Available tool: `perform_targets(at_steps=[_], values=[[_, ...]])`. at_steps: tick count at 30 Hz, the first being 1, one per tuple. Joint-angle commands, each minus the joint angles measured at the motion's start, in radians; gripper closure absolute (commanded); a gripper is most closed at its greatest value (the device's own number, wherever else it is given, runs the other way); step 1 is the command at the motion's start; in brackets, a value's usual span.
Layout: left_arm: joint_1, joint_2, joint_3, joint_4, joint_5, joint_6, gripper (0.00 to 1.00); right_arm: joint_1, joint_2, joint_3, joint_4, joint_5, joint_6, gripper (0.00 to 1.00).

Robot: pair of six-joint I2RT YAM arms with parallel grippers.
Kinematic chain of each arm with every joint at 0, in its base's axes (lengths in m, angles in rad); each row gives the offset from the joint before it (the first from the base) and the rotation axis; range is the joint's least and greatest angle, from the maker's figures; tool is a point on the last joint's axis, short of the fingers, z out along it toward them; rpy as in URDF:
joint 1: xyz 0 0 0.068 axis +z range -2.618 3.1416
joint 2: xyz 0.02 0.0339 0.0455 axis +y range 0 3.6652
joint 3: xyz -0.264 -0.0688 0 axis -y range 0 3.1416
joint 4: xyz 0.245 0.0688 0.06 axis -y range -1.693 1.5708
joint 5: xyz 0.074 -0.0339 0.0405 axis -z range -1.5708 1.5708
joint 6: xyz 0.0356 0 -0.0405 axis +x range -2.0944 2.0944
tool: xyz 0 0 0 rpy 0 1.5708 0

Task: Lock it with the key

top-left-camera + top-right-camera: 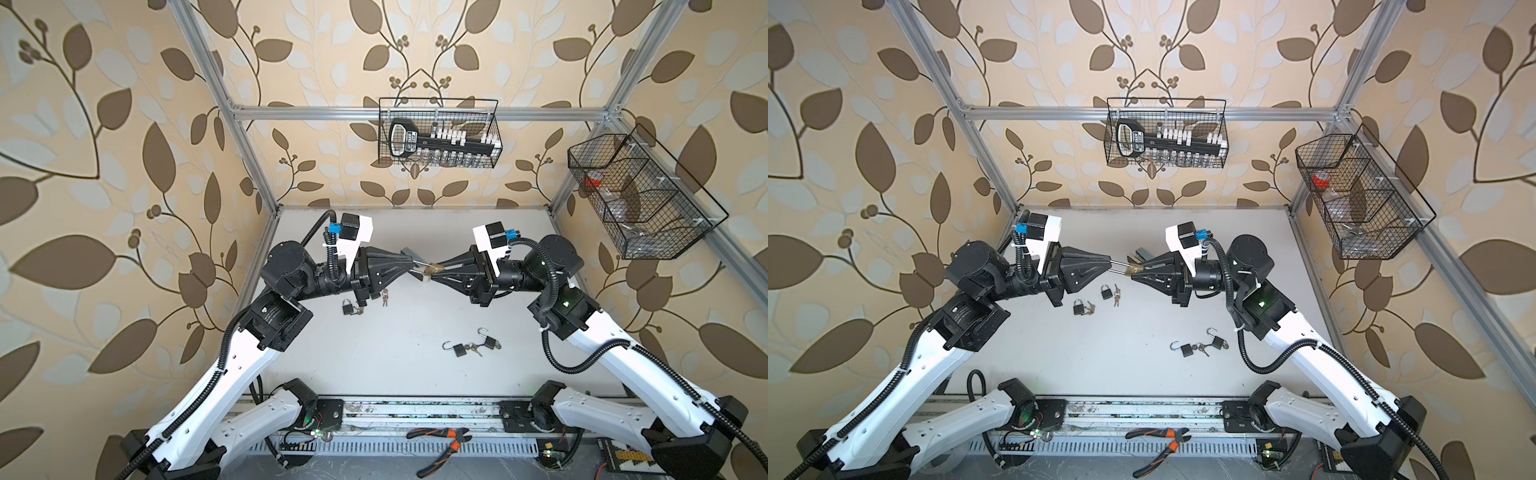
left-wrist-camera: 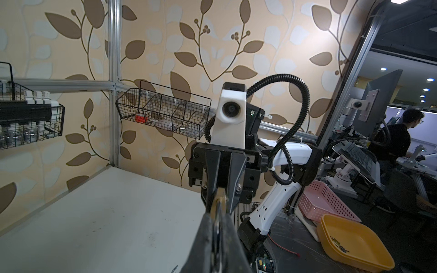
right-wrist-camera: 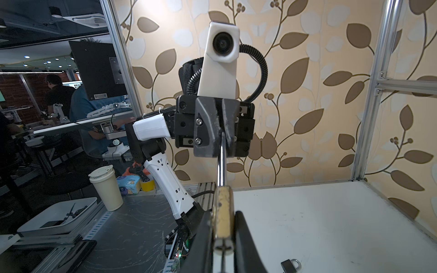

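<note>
Farthest left on the worktop (image 1: 395, 374) lie a shut padlock (image 1: 1077, 306) and, just beyond it, a second shut padlock (image 1: 1106, 292), each with small keys (image 1: 1090, 308) beside its body; both shackles look seated, so I judge those two done.

Above them the left tool (image 1: 411, 262) reaches toward the middle; its jaws stand close about the shackle (image 3: 221, 163) of the brass padlock (image 3: 223, 212); whether they pinch the steel or merely flank it I cannot tell. The brass padlock hangs in mid-air between the two arms, well clear of the worktop; its shackle points at the left arm and its body toward the right.

The right tool (image 1: 437, 271) is clamped on that brass body, across its broad faces. A long bare stretch of shackle shows between the body and the left tool; it is seen edge-on, so I cannot tell whether it is pressed home; no key can be made out in this lock.

Further right, an open padlock (image 1: 460, 350) and a second open padlock (image 1: 490, 343) lie on the worktop, shackles swung out, a bunch of keys (image 1: 473, 348) between them.

My reading is about midway: two locked; one in hand; two waiting. The held one likely needs its shackle seated and perhaps a turn of its key.
</note>
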State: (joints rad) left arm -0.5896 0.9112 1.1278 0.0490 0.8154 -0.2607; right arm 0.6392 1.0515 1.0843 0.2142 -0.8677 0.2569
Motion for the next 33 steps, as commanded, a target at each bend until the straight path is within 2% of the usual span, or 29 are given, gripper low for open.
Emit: perform_targets(at_steps=[1,3,5,13,21,25,33], values=[[-0.006,0.004,0.020,-0.038,0.018,0.011,0.68,0.001,-0.028,0.004,0.016,0.003,-0.003,1.00],[-0.007,-0.010,0.017,-0.040,-0.013,0.015,0.56,0.001,-0.039,0.002,-0.007,0.006,-0.018,1.00],[-0.006,-0.018,0.017,-0.048,-0.025,0.021,0.50,0.000,-0.044,0.007,-0.036,0.008,-0.034,1.00],[-0.007,-0.026,0.017,-0.035,0.028,0.027,0.50,-0.028,-0.050,0.039,-0.118,0.005,-0.037,1.00],[-0.006,-0.032,0.020,-0.054,0.019,0.042,0.62,-0.044,-0.059,0.055,-0.164,-0.014,-0.048,1.00],[-0.007,-0.029,0.022,-0.060,0.016,0.042,0.66,-0.044,-0.060,0.059,-0.162,-0.029,-0.050,1.00],[-0.007,-0.008,0.025,-0.055,0.033,0.037,0.85,-0.045,-0.055,0.058,-0.155,-0.047,-0.049,1.00]])
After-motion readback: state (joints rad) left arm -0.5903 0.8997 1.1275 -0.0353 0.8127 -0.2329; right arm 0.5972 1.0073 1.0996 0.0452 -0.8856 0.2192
